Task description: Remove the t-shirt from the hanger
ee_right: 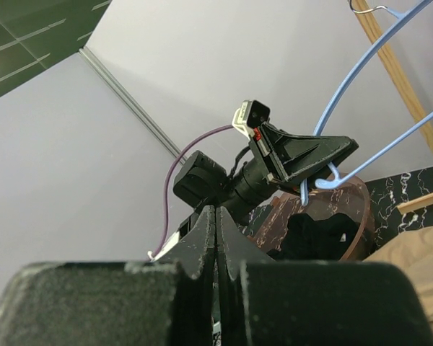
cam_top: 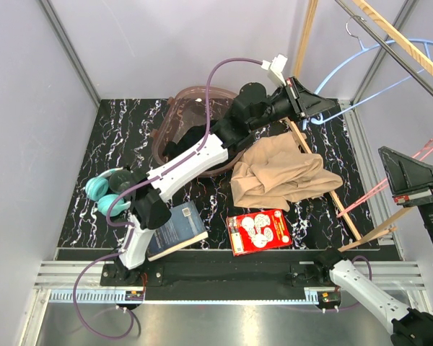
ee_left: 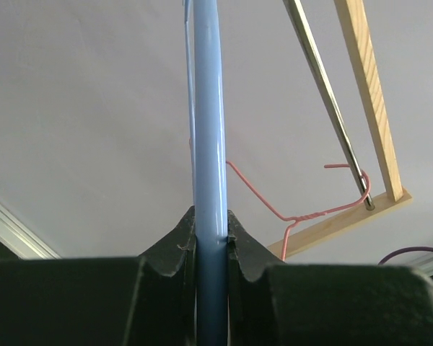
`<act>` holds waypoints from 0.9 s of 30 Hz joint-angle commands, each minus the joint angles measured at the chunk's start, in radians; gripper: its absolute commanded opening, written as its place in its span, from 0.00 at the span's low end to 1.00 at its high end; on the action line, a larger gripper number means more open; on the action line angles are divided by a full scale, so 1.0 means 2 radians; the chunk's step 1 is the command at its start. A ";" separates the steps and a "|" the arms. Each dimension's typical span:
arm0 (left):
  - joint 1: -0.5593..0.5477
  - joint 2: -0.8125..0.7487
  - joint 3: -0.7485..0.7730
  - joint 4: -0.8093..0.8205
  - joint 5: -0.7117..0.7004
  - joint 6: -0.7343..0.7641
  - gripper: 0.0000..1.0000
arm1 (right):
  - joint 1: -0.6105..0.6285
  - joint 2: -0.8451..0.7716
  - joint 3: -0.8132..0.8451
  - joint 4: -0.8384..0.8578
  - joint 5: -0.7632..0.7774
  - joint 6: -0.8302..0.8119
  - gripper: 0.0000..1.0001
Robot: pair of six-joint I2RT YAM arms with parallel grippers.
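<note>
The tan t-shirt (cam_top: 278,173) lies crumpled on the black marble table, off the hanger; its edge shows in the right wrist view (ee_right: 418,256). The light blue plastic hanger (cam_top: 387,88) hangs bare from the rack rod at the upper right. My left gripper (cam_top: 314,108) reaches there and is shut on the hanger's lower end. In the left wrist view the jaws (ee_left: 211,216) pinch the blue bar (ee_left: 208,108). The right wrist view shows this grip (ee_right: 325,155) and the hanger (ee_right: 361,61). My right gripper (cam_top: 387,155) is raised at the right, shut and empty (ee_right: 216,213).
A brown see-through basket (cam_top: 191,108) holding dark cloth stands at the back. Teal headphones (cam_top: 105,191), a book (cam_top: 177,227) and a red card pack (cam_top: 258,231) lie near the front. A wooden rack frame (cam_top: 325,169) and a pink wire hanger (ee_left: 303,216) are at the right.
</note>
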 commanded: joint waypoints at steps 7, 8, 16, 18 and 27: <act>0.007 -0.056 -0.027 0.000 0.004 0.049 0.42 | 0.003 0.019 -0.006 0.005 -0.009 -0.019 0.00; 0.009 -0.063 -0.044 0.000 0.002 0.053 0.45 | 0.004 0.031 0.000 0.000 -0.014 -0.021 0.00; 0.042 -0.159 -0.127 -0.045 0.019 0.111 0.69 | 0.003 0.096 0.037 -0.046 -0.071 -0.081 0.00; 0.048 -0.192 -0.174 -0.068 0.004 0.139 0.71 | 0.004 0.130 0.056 -0.073 -0.097 -0.103 0.00; 0.086 -0.457 -0.427 -0.167 -0.075 0.246 0.77 | 0.007 0.239 0.044 -0.073 -0.257 -0.140 0.15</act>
